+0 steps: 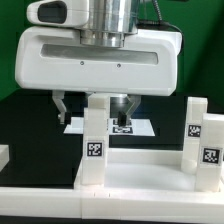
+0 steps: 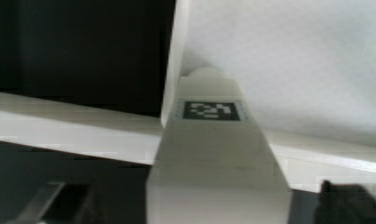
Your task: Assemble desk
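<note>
Exterior view, left to right: hand (image 1: 96,108) above a tagged white desk leg (image 1: 95,135), fingers spread either side of its top, not seen clamping it. Leg stands upright on the white desk slab (image 1: 130,170). Two more legs (image 1: 203,140) upright at right. Wrist view: same leg (image 2: 217,140) between dark fingertips (image 2: 52,200).

Marker board (image 1: 140,128): flat white sheet with black tags, lying on the table
Table (image 1: 25,125): black surface
Backdrop (image 1: 10,40): green
</note>
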Controlling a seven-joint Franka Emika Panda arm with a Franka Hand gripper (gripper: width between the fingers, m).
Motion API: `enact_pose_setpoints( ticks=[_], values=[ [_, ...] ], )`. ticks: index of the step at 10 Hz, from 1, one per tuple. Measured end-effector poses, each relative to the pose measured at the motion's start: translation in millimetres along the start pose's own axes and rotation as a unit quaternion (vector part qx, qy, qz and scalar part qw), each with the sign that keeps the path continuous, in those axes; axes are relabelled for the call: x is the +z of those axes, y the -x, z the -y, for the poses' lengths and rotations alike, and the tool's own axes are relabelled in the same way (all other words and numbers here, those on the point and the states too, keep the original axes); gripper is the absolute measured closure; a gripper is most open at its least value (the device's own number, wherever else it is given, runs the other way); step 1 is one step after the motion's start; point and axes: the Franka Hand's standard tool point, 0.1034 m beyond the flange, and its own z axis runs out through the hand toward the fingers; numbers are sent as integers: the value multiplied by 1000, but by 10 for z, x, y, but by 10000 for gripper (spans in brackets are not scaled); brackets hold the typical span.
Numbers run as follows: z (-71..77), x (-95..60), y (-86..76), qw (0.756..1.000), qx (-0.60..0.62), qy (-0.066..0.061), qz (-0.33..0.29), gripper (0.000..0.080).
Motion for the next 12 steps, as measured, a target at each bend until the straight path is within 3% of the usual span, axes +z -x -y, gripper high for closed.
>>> enact_pose_setpoints(
  ticks=[1, 2, 3, 7, 10, 12],
  values=[
    [-1, 2, 1, 1000, 0, 0, 0, 427],
    [-2, 2, 1, 1000, 1, 0, 0, 427],
    [0, 3, 1, 1000, 11, 0, 0, 511],
    [-4, 8, 3, 996, 89, -1, 0, 511],
    [-21, 18, 5, 968, 249, -12, 0, 511],
    [-26, 20, 7, 946, 325, -12, 1, 511]
  ],
)
